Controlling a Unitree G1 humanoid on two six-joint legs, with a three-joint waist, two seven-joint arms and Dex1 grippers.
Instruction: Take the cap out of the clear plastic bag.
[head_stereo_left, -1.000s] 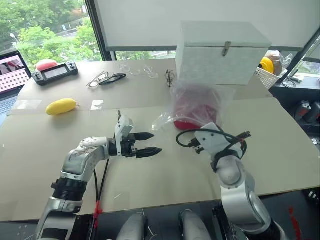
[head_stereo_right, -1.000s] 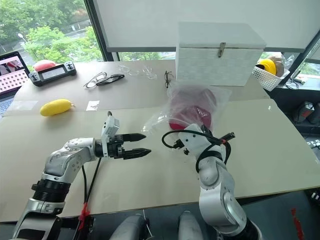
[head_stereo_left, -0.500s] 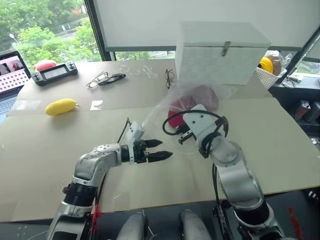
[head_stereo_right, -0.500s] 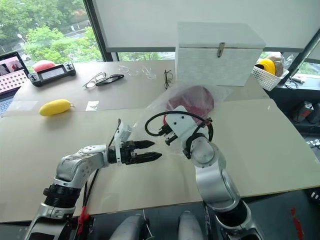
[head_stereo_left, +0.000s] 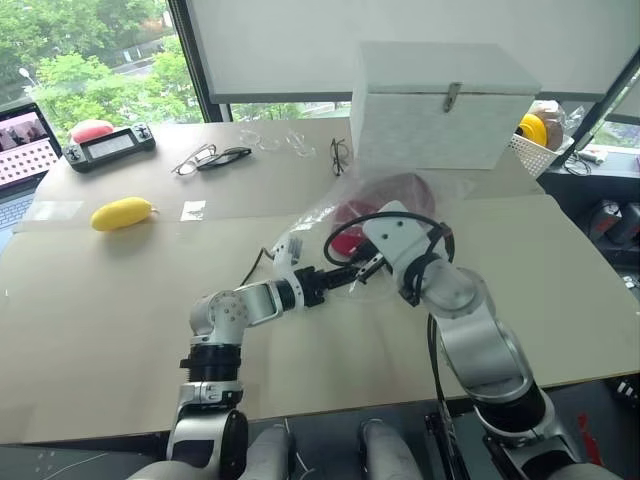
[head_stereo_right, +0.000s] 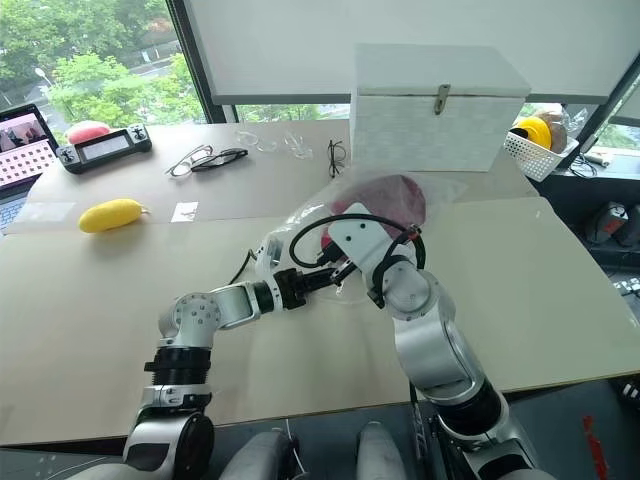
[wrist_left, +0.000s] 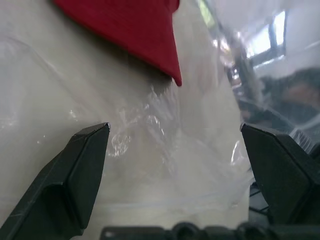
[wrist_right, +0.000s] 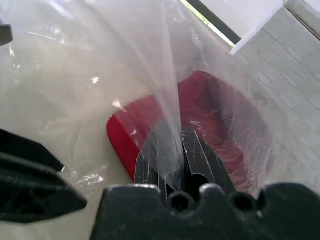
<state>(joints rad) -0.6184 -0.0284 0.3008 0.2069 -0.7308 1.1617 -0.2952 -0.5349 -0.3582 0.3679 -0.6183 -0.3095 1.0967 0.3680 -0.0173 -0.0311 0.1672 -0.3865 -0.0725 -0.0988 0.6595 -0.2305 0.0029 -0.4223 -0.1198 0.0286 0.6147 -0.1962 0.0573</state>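
The dark red cap (head_stereo_left: 398, 190) lies inside the clear plastic bag (head_stereo_left: 312, 214) in front of the white box. Its brim (wrist_left: 135, 30) points toward the bag's mouth. My right gripper (wrist_right: 172, 150) is shut on a fold of the bag's upper film and holds it up off the table. My left gripper (wrist_left: 175, 126) is open, its black fingers (wrist_left: 85, 165) spread wide at the bag's mouth, just short of the brim. In the head views the left gripper (head_stereo_left: 345, 274) sits below and to the left of the right gripper (head_stereo_left: 368, 266).
A white box (head_stereo_left: 440, 105) stands behind the bag. Farther left on the table are a yellow fruit (head_stereo_left: 122, 212), several pairs of glasses (head_stereo_left: 210, 157), a black controller (head_stereo_left: 112, 145) and a laptop (head_stereo_left: 20, 140). A basket (head_stereo_left: 536, 161) sits at the far right.
My left gripper has swung right and forward, rolling over, from open table to the bag's mouth. My right gripper has pulled the bag's edge to the left.
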